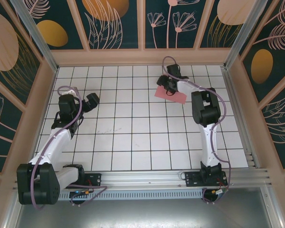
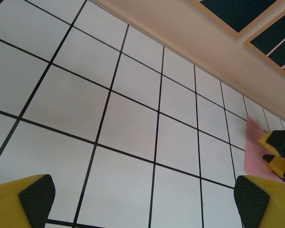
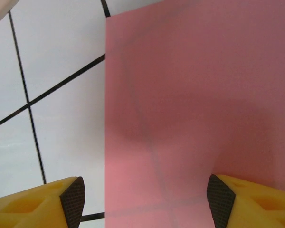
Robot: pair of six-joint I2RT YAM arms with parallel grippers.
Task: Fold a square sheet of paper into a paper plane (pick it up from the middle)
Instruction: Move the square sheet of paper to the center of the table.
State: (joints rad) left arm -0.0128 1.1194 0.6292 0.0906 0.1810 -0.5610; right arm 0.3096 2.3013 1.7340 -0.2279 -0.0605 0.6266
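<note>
No legible text, labels or numbers anywhere.

The light in the top view is bright and even and comes from above. The white table [image 1: 133, 142] carries only soft, short shadows beside the arms [image 1: 206, 137], without hard glare. The frame posts [image 1: 35, 35] lean outward at the edges of this view. The left wrist view is sharp on the grid lines [image 2: 157, 133]. In the right wrist view the square sheet of paper [image 3: 199, 95] looks soft and slightly unfocused, with a broad dim shadow across it.
</note>
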